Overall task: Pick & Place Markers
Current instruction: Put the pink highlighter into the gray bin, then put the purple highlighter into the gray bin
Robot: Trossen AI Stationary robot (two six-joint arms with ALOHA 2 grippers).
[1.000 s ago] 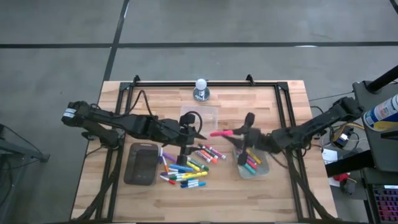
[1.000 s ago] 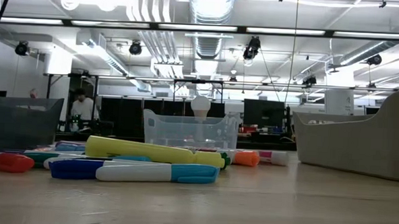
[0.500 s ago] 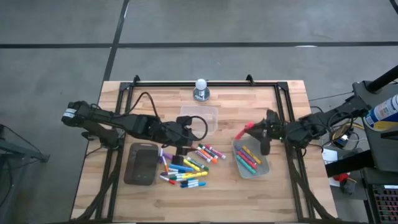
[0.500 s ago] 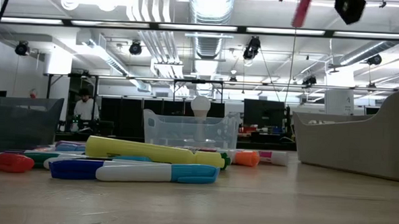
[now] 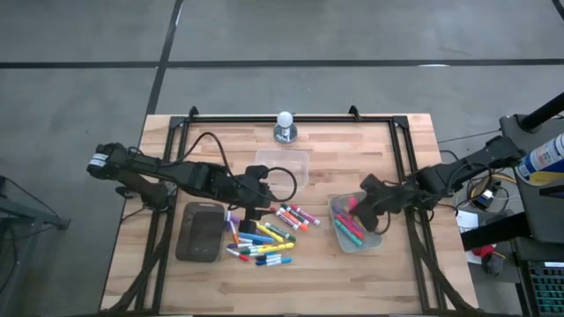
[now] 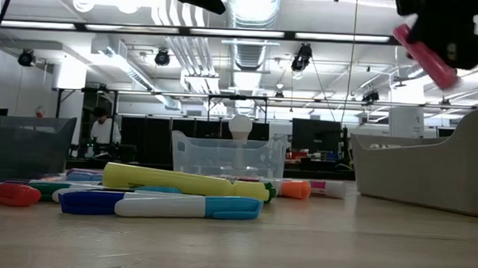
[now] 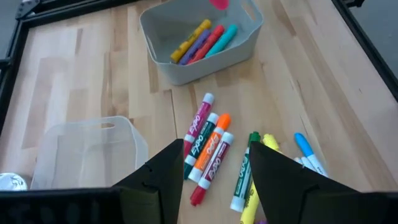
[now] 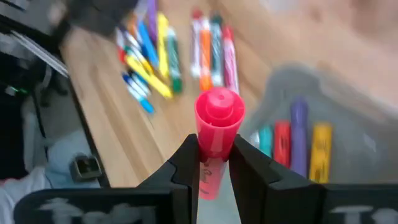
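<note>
Right claw pinches a pink marker between its two dark fingers, the capped end sticking out past the fingertips. In the high view this claw sits at the right of centre, over the grey bin, which holds several markers already. In the low view the pink marker hangs tilted at the upper right of the frame, above the bin's pale wall.

Left claw has its fingers spread with nothing between them. In the high view it is just left of centre, above the upper edge of the loose pile of markers lying on the wooden tabletop. From the left wrist view, a row of red, green and orange markers lies side by side just beyond the fingers, with green, yellow and blue ones near it.

A clear plastic tub stands at upper centre of the tabletop, between the two arms. A dark grey high-walled bin stands directly left of the pile. A white bulb-shaped object on a round base stands at the far edge, top centre of the high view. In the low view a person shows in the room at left, well behind the tabletop.
</note>
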